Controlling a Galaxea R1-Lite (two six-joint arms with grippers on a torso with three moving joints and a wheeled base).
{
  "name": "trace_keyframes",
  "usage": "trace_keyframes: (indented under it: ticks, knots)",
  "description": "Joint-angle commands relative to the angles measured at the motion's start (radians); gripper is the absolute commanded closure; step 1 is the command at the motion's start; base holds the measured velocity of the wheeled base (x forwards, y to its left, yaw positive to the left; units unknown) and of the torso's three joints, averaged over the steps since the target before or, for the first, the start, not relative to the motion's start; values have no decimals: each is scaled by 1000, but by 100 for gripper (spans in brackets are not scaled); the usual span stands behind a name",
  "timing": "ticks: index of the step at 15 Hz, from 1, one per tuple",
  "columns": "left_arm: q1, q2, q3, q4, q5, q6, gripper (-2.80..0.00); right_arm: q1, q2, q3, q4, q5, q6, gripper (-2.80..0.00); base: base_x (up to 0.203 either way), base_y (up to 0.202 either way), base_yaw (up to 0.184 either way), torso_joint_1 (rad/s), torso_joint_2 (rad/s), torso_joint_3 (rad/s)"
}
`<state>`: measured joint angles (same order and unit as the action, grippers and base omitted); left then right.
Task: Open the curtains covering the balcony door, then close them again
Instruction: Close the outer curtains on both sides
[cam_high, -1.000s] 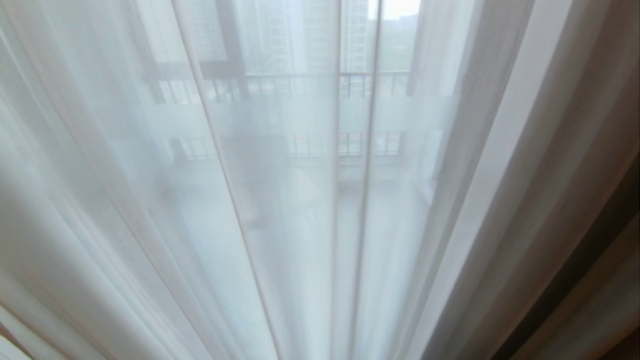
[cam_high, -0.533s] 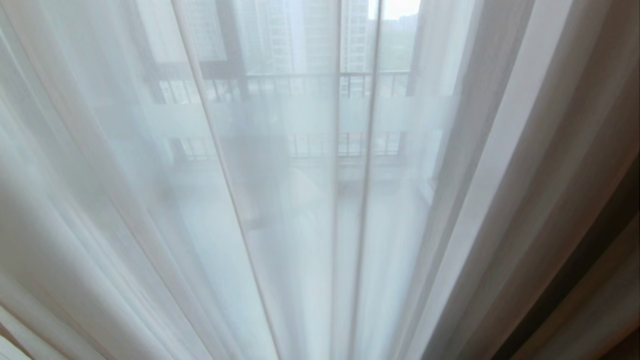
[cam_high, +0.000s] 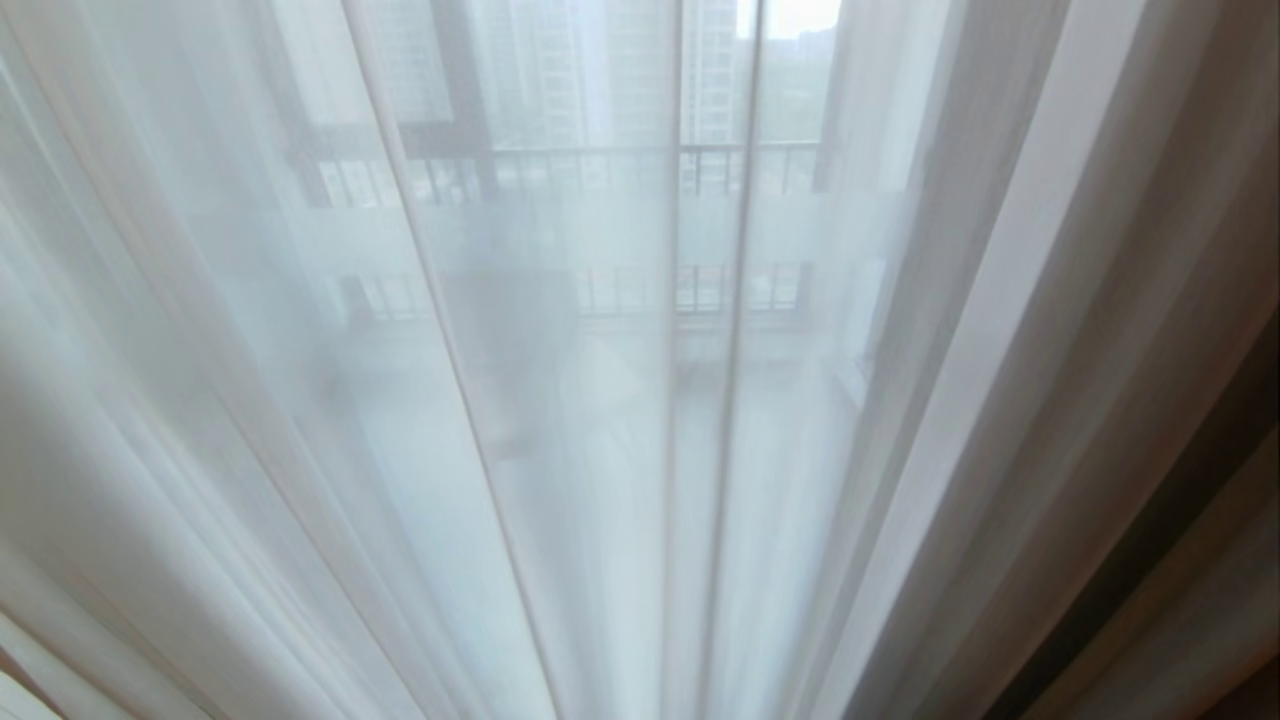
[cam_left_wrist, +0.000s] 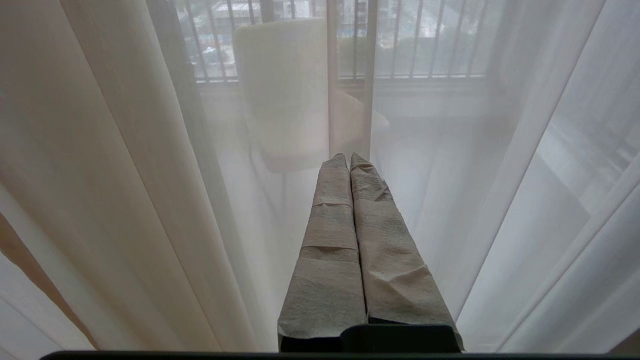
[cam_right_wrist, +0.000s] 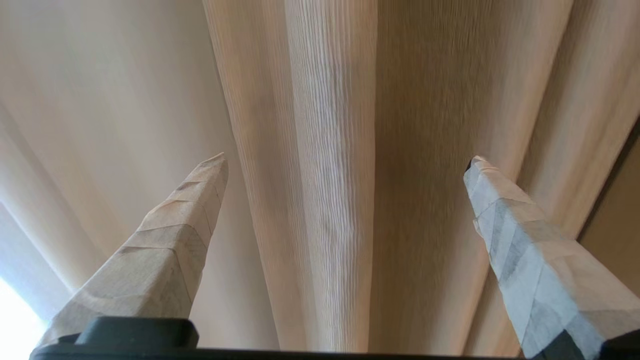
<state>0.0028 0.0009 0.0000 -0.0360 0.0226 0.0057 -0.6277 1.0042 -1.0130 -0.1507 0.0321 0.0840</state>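
The sheer white curtains (cam_high: 300, 400) hang shut across almost the whole head view, and the thick beige curtains (cam_high: 1180, 330) hang in folds at the right. The balcony door (cam_high: 560, 230) shows only dimly through the sheer, with a pale band across its glass. Neither gripper is in the head view. My left gripper (cam_left_wrist: 349, 157) is shut with nothing between its taped fingers and points at the sheer fabric (cam_left_wrist: 450, 165). My right gripper (cam_right_wrist: 345, 160) is open wide, facing a ribbed fold of the thick curtain (cam_right_wrist: 330, 175) that lies between its fingertips but apart from both.
Behind the sheer, a pale chair (cam_left_wrist: 285, 95) stands on the balcony before a dark railing (cam_high: 700, 165), with tall buildings beyond. A dark vertical strip (cam_high: 1150, 540) runs along the thick curtain at the lower right.
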Motion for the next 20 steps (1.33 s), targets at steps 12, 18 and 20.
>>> trace_keyframes:
  ticks: [12,18,20]
  knots:
    - [0,-1,0,-1,0,0,0,0,286,-298,-89,5,76,-280,0,0,0,0,0,0]
    - [0,-1,0,-1,0,0,0,43,352,-343,-104,8,118,-280,0,0,0,0,0,0]
    - [0,-1,0,-1,0,0,0,62,366,-343,-133,8,119,-280,0,0,0,0,0,0]
